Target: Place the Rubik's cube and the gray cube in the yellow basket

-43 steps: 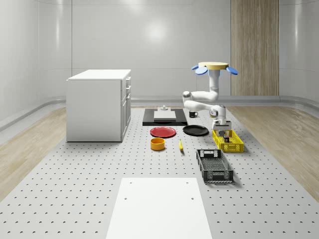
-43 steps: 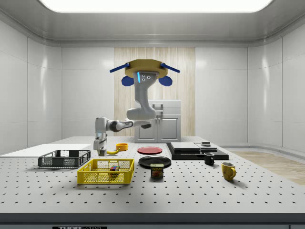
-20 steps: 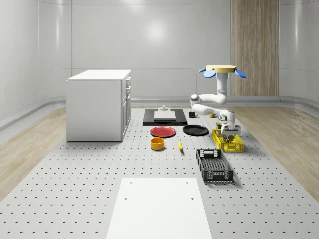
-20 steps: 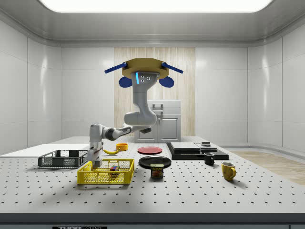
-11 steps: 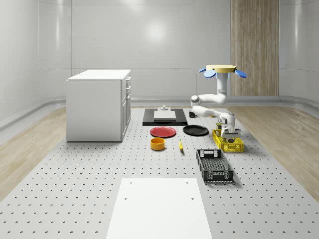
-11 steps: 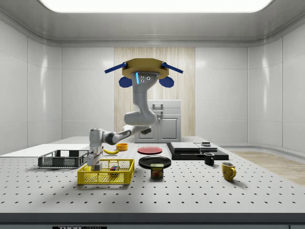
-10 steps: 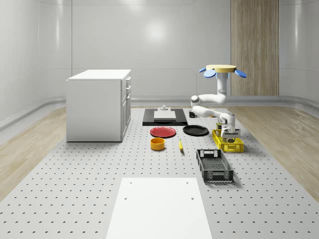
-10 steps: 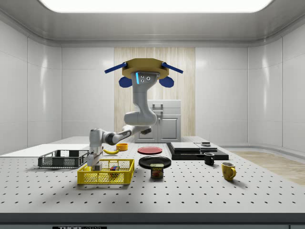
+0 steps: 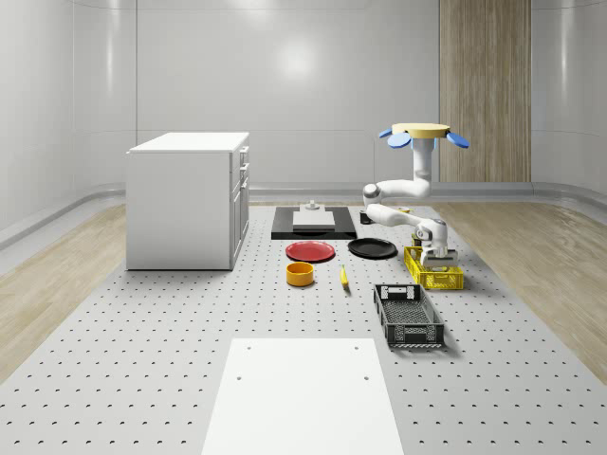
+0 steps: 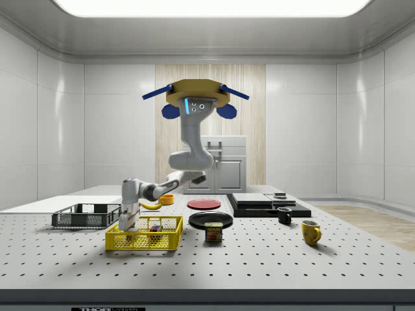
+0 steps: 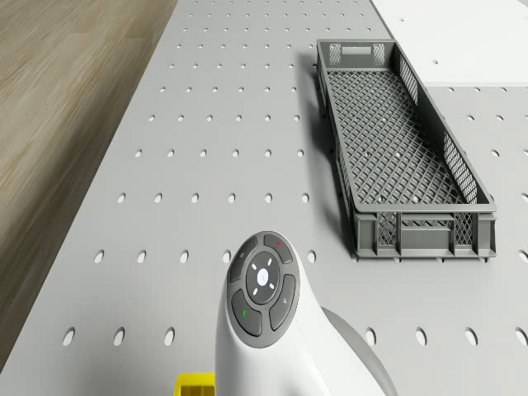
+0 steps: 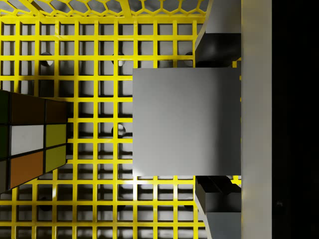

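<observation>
Hovering above the tabletop (image 10: 272, 259) beside the yellow basket (image 10: 144, 240), your drone (image 10: 192, 97) reaches its arm down into that basket. In the wrist view, your gripper (image 12: 218, 122) is clamped on the gray cube (image 12: 182, 121), its fingers (image 12: 219, 47) pressing two opposite faces, just above the basket's mesh floor. The Rubik's cube (image 12: 32, 140) already lies in the basket, near the gray cube.
</observation>
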You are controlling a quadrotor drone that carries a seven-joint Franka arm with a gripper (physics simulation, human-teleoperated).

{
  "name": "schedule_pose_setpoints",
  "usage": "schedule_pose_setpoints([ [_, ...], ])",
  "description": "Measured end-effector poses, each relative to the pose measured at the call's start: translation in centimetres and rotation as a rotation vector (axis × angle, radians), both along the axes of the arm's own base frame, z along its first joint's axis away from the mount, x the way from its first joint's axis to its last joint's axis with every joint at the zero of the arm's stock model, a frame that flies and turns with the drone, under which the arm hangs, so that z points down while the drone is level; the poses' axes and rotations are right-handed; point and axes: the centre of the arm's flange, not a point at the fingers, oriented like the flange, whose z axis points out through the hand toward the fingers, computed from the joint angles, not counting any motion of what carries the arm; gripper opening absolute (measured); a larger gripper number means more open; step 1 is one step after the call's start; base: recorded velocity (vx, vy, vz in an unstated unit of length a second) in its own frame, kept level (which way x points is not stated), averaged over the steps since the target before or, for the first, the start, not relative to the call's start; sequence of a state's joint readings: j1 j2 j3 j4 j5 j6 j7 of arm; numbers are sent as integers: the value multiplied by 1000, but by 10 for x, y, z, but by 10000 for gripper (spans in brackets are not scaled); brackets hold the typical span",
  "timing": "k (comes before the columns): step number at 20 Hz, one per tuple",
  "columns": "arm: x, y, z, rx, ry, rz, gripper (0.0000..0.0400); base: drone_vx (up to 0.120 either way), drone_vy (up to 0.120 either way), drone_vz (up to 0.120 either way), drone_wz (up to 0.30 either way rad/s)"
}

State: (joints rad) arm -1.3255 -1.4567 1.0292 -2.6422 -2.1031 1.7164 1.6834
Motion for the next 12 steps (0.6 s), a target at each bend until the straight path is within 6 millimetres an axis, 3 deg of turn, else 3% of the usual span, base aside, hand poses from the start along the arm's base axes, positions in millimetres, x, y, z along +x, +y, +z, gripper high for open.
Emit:
schedule_pose_setpoints([
  [5, 0, 0, -14, 0, 0, 0, 380, 0, 0, 0, 0],
  [12, 0, 0, -31, 0, 0, 0, 396, 0, 0, 0, 0],
])
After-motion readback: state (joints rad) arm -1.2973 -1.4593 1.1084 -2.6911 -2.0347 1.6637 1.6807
